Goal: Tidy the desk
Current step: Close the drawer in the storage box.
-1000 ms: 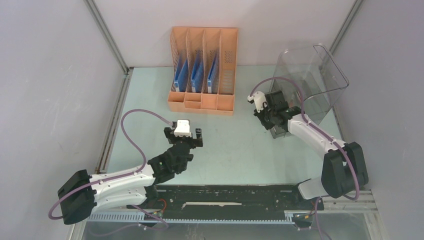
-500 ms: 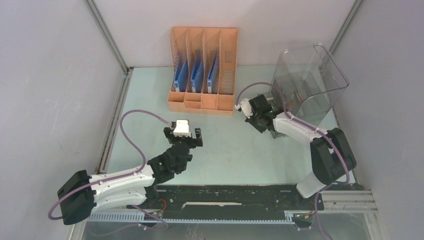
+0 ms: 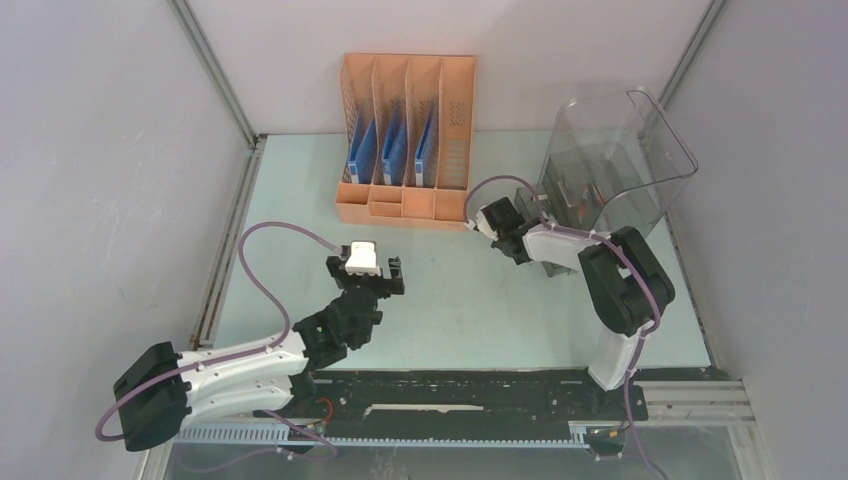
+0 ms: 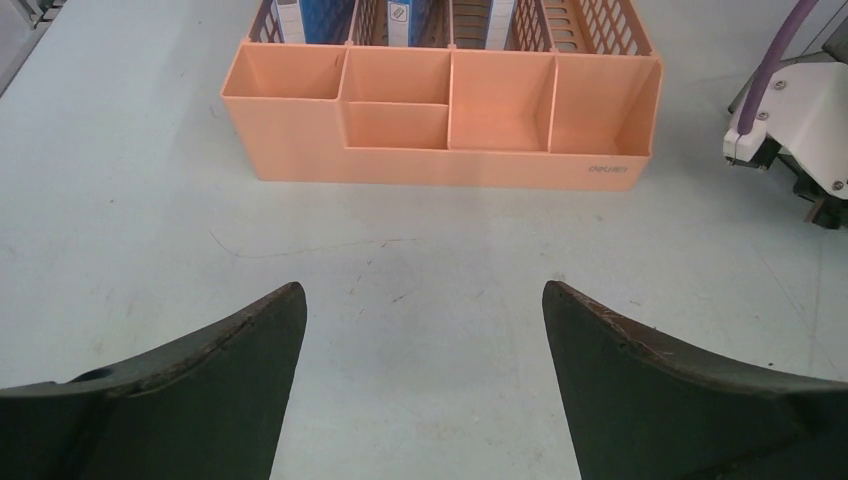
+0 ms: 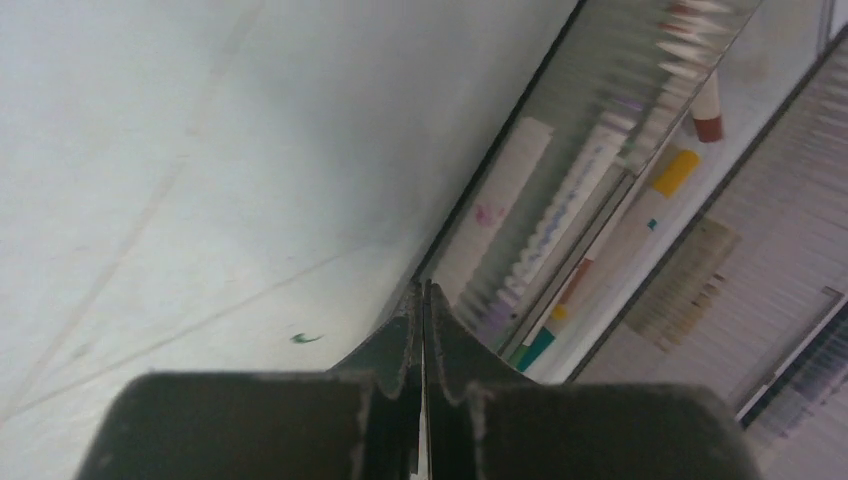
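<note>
Since a second ago the right arm [image 3: 620, 285] has folded in on itself. Its elbow now stands high in front of the clear bin [image 3: 620, 150]. The right gripper [image 5: 422, 300] has slid leftward, away from the bin's front face and toward the right front corner of the orange file rack [image 3: 405, 205]. Its jaws, already shut then, are still pressed together with nothing between them. The left gripper [image 3: 365, 270] has hardly shifted (a hair at most), and its jaws stand wide apart above the counter [image 3: 460, 300].

Around them we see the file rack at the back, with blue folders [image 3: 365, 150] upright in three of its slots and low open trays along its front. The bin sits at the back right. Through its ribbed wall the right wrist view shows pens [image 5: 590, 190] lying inside, one with a dark red end [image 5: 707, 110]. The right gripper's tips hang just beside the bin's lower edge, and we cannot tell whether they touch it. From above, the folded right arm hides the bin's lower front. The left gripper faces the rack's front across the counter, and the right wrist's white camera housing [image 4: 800, 110] shows at the right edge of its view.

The counter lies flat, face up, between the grey walls [image 3: 100, 200], with the black rail [image 3: 450, 385] along its near edge. Its long axis appears to run left to right, parallel to the rail, though the slanted view leaves us unsure.
</note>
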`<state>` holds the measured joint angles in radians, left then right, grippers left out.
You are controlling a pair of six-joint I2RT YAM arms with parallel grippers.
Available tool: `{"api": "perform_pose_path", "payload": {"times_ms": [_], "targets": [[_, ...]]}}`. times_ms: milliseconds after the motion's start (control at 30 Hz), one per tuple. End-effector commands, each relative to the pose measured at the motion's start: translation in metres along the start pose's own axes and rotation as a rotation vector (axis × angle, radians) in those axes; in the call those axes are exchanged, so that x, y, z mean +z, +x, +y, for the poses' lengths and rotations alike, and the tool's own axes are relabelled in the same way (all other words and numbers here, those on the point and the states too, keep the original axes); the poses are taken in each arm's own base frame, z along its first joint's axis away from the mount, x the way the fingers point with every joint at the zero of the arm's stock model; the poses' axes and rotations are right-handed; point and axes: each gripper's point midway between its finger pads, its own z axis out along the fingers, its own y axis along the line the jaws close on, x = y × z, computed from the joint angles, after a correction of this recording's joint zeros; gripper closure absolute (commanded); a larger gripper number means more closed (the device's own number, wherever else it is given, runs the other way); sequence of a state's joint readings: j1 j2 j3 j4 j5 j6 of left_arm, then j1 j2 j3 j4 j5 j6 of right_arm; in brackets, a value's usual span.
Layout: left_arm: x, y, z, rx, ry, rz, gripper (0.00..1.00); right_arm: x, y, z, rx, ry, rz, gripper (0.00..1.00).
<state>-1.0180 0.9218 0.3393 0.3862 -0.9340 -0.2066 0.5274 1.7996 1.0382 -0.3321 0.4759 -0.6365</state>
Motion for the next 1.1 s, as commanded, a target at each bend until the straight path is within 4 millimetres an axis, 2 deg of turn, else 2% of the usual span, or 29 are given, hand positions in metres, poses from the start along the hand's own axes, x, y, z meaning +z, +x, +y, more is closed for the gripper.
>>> {"api": "perform_pose_path", "payload": {"times_ms": [0, 133, 267, 367, 500, 700, 833, 933, 1067], "targets": [[0.0, -0.008, 0.002, -0.026, -0.001, -0.033, 0.04, 0.007, 0.002, -0.055, 0.05, 0.183, 0.024, 1.0], [0.0, -0.008, 0.002, -0.025, 0.0, -0.034, 0.04, 0.014, 0.019, -0.079, 0.094, 0.242, 0.061, 1.0], [0.0, -0.009, 0.001, -0.023, 0.001, -0.033, 0.04, 0.014, 0.027, -0.091, 0.119, 0.265, 0.074, 0.89], [0.001, -0.009, 0.001, -0.021, -0.001, -0.033, 0.04, 0.01, 0.025, -0.086, 0.128, 0.239, 0.061, 0.84], [0.001, -0.009, 0.0, -0.015, 0.0, -0.028, 0.04, -0.008, 0.011, -0.068, 0.132, 0.153, -0.002, 0.8], [0.002, -0.009, -0.001, -0.01, -0.005, -0.025, 0.04, -0.059, -0.006, -0.033, 0.118, -0.049, -0.138, 0.76], [0.003, -0.009, -0.001, -0.003, -0.011, -0.019, 0.04, -0.112, -0.017, -0.01, 0.15, -0.269, -0.327, 0.75], [0.004, -0.008, -0.001, 0.0, -0.015, -0.014, 0.03, -0.155, -0.017, -0.016, 0.191, -0.354, -0.503, 0.73], [0.004, -0.011, -0.001, 0.003, -0.026, -0.011, 0.0, -0.217, -0.008, -0.038, 0.278, -0.387, -0.753, 0.69]]}}
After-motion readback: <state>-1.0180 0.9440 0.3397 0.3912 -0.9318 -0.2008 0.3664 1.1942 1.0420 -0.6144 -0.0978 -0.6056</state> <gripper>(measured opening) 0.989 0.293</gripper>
